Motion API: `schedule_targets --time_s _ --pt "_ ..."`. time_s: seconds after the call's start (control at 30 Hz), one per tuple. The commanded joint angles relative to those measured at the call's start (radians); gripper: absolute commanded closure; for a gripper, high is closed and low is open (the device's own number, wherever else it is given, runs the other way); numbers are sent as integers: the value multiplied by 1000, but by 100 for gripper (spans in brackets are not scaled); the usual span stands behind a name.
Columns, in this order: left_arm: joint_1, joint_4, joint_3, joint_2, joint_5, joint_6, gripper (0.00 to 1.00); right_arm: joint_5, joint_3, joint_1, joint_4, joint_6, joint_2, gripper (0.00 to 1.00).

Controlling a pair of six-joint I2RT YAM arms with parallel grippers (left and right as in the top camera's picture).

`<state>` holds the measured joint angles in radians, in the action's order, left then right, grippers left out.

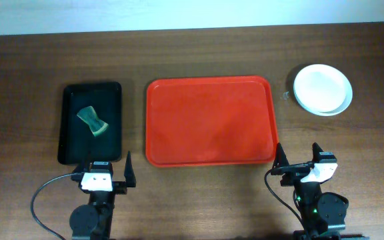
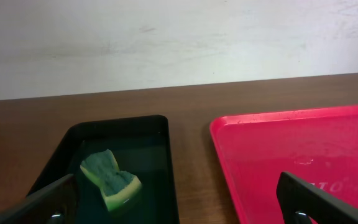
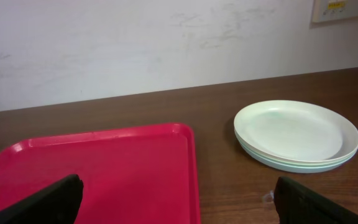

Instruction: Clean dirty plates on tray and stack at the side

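Note:
The plates (image 1: 322, 89) lie stacked on the table right of the red tray (image 1: 210, 120), white one on top; the right wrist view shows the stack (image 3: 297, 134) with pale mint rims beneath. The tray holds no plates and also shows in the left wrist view (image 2: 303, 149) and the right wrist view (image 3: 104, 171). My left gripper (image 1: 104, 175) is open and empty near the table's front edge, below the black tray. My right gripper (image 1: 301, 163) is open and empty at the front, near the red tray's right front corner.
A smaller black tray (image 1: 90, 122) stands left of the red tray with a green-and-yellow sponge (image 1: 93, 121) in it, also seen in the left wrist view (image 2: 110, 179). A small clear speck lies on the table by the plates (image 1: 285, 95).

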<state>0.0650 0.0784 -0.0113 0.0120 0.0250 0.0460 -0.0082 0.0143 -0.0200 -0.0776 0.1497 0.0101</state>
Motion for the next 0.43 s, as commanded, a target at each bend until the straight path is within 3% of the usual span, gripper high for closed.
schedule_targets --time_s 0.0,0.4 --pt "-3 6 3 -7 -22 19 1 -2 -9 5 -1 0 -7 1" --pt "-3 6 3 -7 -22 19 1 -2 -9 5 0 0 -6 1"
